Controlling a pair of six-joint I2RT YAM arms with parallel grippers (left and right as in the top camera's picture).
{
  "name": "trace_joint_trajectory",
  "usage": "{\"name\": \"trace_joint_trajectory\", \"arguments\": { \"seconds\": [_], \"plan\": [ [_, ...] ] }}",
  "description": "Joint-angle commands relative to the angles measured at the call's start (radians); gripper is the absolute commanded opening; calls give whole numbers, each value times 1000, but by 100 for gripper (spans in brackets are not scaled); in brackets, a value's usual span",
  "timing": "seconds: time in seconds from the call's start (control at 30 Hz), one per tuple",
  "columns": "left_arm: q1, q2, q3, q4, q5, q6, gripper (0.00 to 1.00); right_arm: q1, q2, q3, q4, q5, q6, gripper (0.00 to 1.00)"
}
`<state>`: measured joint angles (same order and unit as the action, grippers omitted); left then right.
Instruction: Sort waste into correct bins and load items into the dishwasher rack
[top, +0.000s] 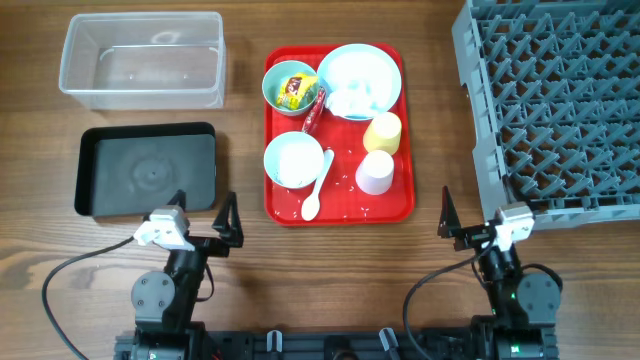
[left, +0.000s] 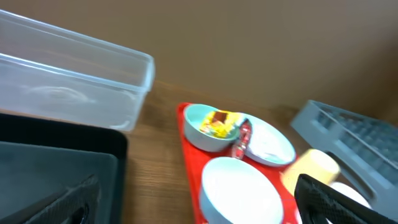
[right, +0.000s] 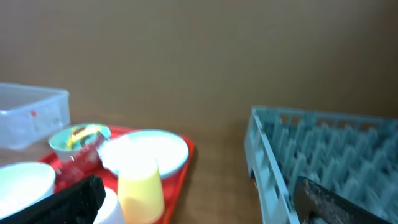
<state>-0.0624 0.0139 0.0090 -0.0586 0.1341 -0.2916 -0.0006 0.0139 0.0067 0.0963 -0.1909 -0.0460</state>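
Observation:
On the red serving tray (top: 400, 205) sit a light blue bowl with yellow wrappers (top: 290, 87), a red wrapper (top: 314, 110), a plate (top: 362, 68) with white tissue (top: 352, 99), a second bowl (top: 293, 160), a yellow cup (top: 383, 132), a white cup (top: 376, 172), a white spoon (top: 316, 192) and loose rice grains (top: 352, 182). The grey rack (top: 560, 100) stands at the right. My left gripper (top: 205, 212) is open and empty near the black tray (top: 147, 170). My right gripper (top: 472, 218) is open and empty by the rack's front corner.
The clear tub (top: 145, 60) stands at the back left, behind the black tray. The left wrist view shows the near bowl (left: 244, 190) and the tub (left: 74, 81). The right wrist view shows the yellow cup (right: 142, 180) and the rack (right: 323, 155).

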Motion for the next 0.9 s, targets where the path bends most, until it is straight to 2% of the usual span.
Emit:
{"name": "trace_joint_trajectory", "arguments": {
  "seconds": [0.0,0.17,0.37,0.53,0.63,0.87],
  "plan": [
    [10,25,46,-6,109,-3,100,3,7,48,22,-12,18,100],
    [10,143,161,-6,109,76,100,3,80,156,22,-12,-8,100],
    [10,425,404,-76,109,106,100,3,288,338,15,-56,-7,100],
    [9,701,677,-277,113,131,100,3,519,548,-43,-135,-5,100],
    [9,891,901,-481,126,131,100,3,691,716,-162,-192,-6,100],
    [8,1178,1234,-790,203,132,100,3,961,1014,-494,-286,-6,100]
  ]
}}
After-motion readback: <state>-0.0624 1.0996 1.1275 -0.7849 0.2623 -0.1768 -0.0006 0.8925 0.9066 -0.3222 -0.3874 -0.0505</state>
